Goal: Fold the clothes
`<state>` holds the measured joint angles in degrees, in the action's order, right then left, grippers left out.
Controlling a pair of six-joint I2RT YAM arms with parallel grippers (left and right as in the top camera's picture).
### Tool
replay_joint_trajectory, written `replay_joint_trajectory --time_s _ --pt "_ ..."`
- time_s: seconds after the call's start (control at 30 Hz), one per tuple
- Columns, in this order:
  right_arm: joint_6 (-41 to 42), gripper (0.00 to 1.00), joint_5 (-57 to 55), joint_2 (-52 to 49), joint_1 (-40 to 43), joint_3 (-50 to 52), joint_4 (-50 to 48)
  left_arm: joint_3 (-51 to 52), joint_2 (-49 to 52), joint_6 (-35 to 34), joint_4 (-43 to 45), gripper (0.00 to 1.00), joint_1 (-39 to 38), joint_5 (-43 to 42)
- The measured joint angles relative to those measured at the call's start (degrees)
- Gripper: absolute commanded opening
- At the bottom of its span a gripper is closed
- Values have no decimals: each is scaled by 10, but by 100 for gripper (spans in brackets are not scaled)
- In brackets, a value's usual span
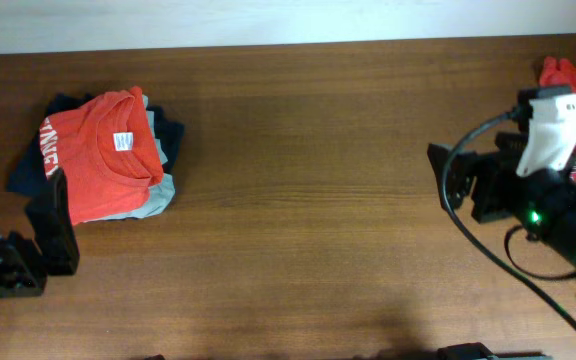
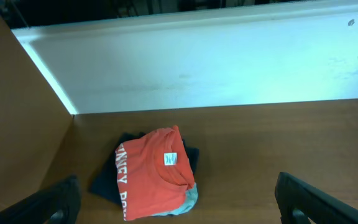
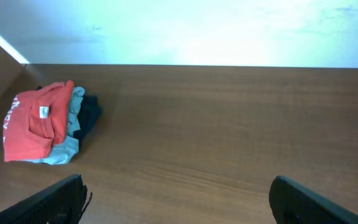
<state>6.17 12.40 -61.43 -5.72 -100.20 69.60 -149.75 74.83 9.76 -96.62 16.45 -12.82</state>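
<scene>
One orange-red T-shirt [image 1: 98,160] lies folded on top of a small stack at the table's left, its white neck label up and white lettering along its left edge. It also shows in the left wrist view [image 2: 154,180] and the right wrist view [image 3: 33,127]. A second orange-red garment [image 1: 566,75] lies crumpled at the far right, partly hidden behind the right arm. My left gripper [image 1: 33,250] [image 2: 178,180] stands open just in front of the stack, holding nothing. My right gripper [image 1: 453,185] [image 3: 176,182] is open over bare wood, empty, facing left.
Under the folded shirt lie a light blue garment [image 1: 158,195] and a dark navy one [image 1: 28,170]. The wooden table [image 1: 298,200] meets a white wall [image 2: 216,56] at the back. A black cable [image 1: 468,230] loops off the right arm.
</scene>
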Motion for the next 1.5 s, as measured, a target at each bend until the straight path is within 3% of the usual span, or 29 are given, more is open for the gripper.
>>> replay_joint_trajectory --time_s 0.73,0.97,1.13,1.3,1.5 --pt "-2 99 -10 -31 -16 0 12 26 22 -7 0 99 0 0" --pt "-2 99 -54 35 -9 31 8 26 22 -7 -1 99 0 0" --pt "-2 99 -90 160 20 185 -113 25 22 -7 0 99 0 0" --pt "-2 99 -96 262 21 416 -243 25 22 -7 0 99 0 0" --pt "-2 99 -82 388 21 648 -322 25 22 -7 0 99 0 0"
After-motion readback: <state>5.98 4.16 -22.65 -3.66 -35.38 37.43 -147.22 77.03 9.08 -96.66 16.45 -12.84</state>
